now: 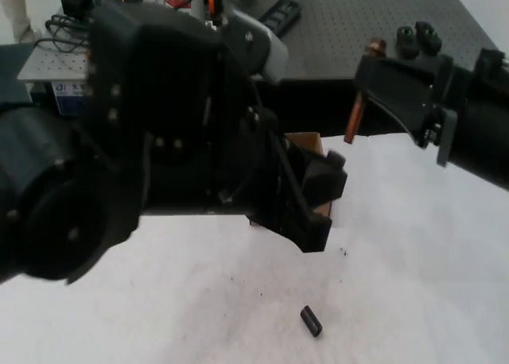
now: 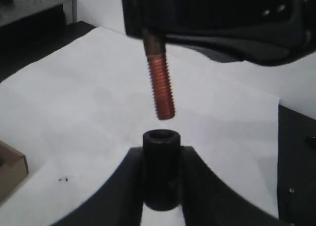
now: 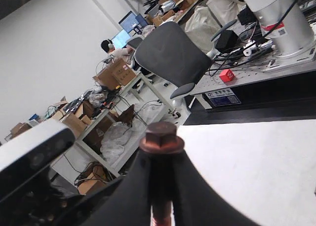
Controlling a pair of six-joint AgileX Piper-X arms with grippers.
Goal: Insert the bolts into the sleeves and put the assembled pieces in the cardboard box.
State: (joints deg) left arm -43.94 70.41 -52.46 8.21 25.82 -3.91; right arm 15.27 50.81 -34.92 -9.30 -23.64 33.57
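Left gripper (image 2: 161, 159) pinches an upright black sleeve (image 2: 161, 174); right gripper (image 3: 160, 162) pinches a copper bolt (image 2: 160, 85) below its head, threads down, tip just above the sleeve's mouth, not touching; box (image 1: 306, 144) sits beyond the left gripper; loose sleeve (image 1: 311, 320) lies near on the white sheet (image 1: 413, 245); far bench label (image 3: 222, 95) too small to read.

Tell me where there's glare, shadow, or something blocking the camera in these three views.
High view: a dark arm hides most of the cardboard box. Left wrist view: even light, a soft sheen on the bolt, no hard shadow on the white sheet. Right wrist view: the bolt head glints; the fingers are dark.
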